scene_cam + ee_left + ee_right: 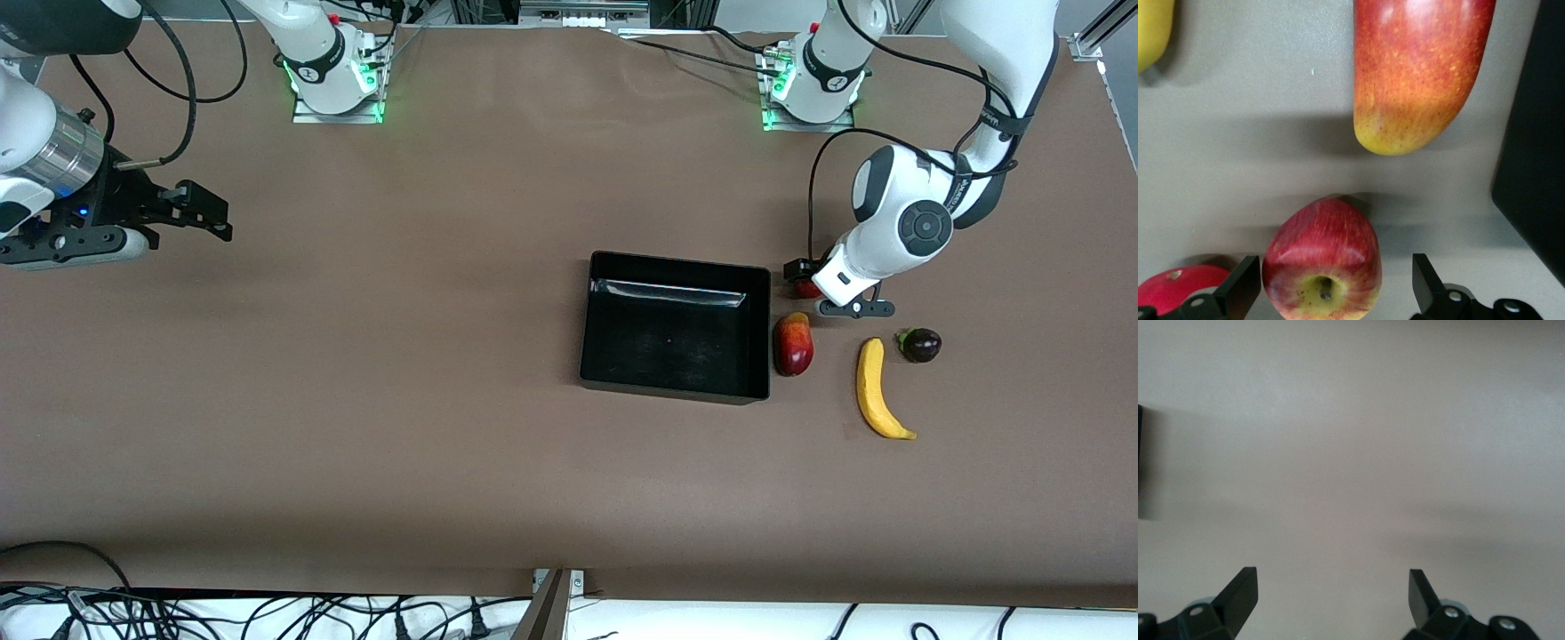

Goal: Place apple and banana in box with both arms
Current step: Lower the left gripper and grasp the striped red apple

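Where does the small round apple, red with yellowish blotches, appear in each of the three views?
Front view: the small round red-and-yellow apple is mostly hidden under the left gripper, beside the shallow black box.
Left wrist view: the apple sits between the open fingers, on the table.
Right wrist view: not in it.
Shared landmark: the elongated red-and-orange mango-like fruit, next to the apple.

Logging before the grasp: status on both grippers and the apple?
Left gripper open, straddling small red-yellow dimpled apple on the table. Right gripper open, waiting over bare table. Shallow black box empty. Elongated red-orange mango-like fruit close by.
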You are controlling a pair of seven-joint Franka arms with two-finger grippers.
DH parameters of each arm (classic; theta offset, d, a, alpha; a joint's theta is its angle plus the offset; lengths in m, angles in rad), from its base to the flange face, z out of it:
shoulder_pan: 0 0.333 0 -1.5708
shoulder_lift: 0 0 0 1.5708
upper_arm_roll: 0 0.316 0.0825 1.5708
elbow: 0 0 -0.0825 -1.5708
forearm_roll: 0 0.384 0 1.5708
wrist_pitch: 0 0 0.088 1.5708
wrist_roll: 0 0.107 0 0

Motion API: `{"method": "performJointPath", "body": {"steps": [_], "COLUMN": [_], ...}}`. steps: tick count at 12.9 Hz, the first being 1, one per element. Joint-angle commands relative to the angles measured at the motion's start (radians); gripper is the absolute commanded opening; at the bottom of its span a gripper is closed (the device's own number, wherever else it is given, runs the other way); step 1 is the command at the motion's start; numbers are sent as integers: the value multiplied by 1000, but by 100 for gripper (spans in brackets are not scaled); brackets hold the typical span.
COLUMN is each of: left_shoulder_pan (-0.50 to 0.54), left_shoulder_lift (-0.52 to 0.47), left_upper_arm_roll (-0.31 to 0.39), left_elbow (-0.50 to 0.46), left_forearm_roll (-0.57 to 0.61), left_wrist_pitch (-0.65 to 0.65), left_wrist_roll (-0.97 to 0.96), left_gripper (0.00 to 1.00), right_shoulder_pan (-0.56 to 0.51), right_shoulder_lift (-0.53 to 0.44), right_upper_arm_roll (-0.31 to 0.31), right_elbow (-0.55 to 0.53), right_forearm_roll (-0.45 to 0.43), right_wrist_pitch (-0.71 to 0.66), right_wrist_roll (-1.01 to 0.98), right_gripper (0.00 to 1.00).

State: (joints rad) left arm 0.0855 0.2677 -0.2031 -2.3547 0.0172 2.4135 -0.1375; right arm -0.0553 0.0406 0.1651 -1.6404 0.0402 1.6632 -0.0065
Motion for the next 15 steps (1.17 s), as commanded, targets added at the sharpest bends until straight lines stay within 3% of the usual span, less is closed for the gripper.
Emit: {"method": "performJointPath", "body": {"steps": [1, 2, 4, 6, 8, 12, 15], "left_shoulder_pan": [10, 10, 8, 2, -4, -74, -198], "left_shoulder_lift": [13, 13, 12, -2, 7, 13, 41], "left_upper_arm_roll": [-7, -7, -6, -10, -12, -16, -24], "left_elbow": [-14, -12, -3, 75, 268, 548, 652], "left_forearm_roll": [-9, -5, 1, 3, 4, 64, 50], "left_wrist_pitch": [24, 21, 12, -109, -364, -667, -726], "left_wrist_roll": [-1, 4, 6, 4, 3, -16, -74], "left_gripper": [60, 35, 12, 8, 12, 10, 0], "right_shoulder_pan": [-28, -28, -29, -29, -34, -34, -28], "right_shoulder_lift": [-27, -27, -25, -19, -18, 2, 2], "right_upper_arm_roll": [30, 30, 27, 16, -1, -6, -4], "right_elbow": [-21, -19, -16, 13, 16, 16, 16], "right_forearm_roll": [-14, -17, -29, -40, -48, -46, -51], "right_wrist_pitch": [7, 10, 13, 6, 9, 9, 17], "right_wrist_roll": [-9, -3, 0, -1, 0, 3, 2], "right_gripper": [100, 100, 100, 100, 100, 100, 100]}}
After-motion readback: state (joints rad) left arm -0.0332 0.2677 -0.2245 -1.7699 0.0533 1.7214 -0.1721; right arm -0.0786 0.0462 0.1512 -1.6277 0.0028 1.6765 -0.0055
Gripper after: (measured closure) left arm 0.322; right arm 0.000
